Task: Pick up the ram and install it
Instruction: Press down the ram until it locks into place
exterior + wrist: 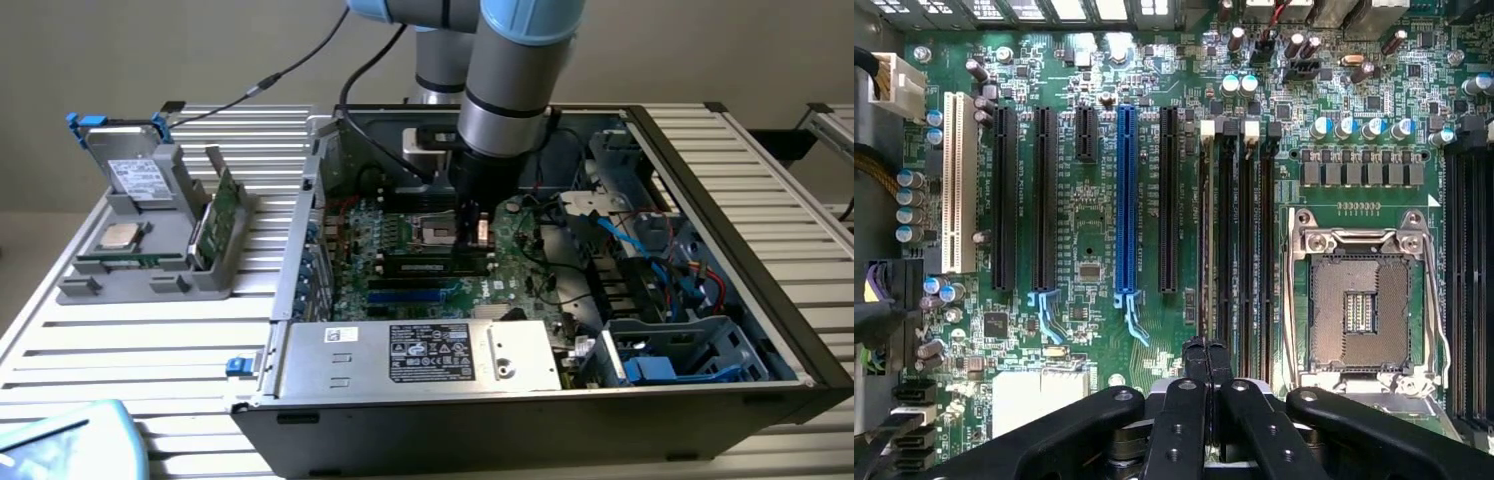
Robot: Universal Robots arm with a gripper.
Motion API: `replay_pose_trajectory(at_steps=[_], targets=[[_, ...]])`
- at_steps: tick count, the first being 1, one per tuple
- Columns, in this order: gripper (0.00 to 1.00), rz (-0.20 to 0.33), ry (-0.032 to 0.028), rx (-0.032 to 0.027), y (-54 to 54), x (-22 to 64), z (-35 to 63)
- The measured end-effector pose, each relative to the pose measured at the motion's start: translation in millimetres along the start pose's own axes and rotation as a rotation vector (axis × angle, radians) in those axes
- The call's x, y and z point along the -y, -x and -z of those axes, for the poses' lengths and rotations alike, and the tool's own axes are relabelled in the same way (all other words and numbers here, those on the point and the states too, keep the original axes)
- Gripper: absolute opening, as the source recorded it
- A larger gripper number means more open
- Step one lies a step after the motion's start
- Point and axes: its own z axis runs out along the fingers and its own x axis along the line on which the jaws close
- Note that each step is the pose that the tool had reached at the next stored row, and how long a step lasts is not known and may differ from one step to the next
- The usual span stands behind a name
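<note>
The ram (pixel 427 266) stands on edge in a memory slot of the motherboard (pixel 400 295) inside the open computer case. In the wrist view the ram (pixel 1203 230) is a thin brownish edge in the slot nearest the black expansion slots. My gripper (pixel 474 238) hangs straight down from the arm over the slot's end. Its black fingers (pixel 1194 400) are shut, and the gripper (pixel 1204 350) has its tips pressed together right above the ram's top edge. Nothing sits between them. Whether the tips touch the stick I cannot tell.
The empty processor socket (pixel 1359 300) lies beside the memory slots. A silver power supply (pixel 414 352) fills the case's front, with blue cables (pixel 641 240) at the exterior view's right. Outside the case, a grey fixture (pixel 147 250) holds a processor chip (pixel 120 237) and an upright green board (pixel 220 215).
</note>
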Motion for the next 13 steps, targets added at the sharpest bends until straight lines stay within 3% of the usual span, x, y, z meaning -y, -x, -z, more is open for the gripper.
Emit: replay_pose_trajectory(at_steps=[13], targets=[[0.11,0.0,0.0,0.0,3.3,-23.9,-2.3]])
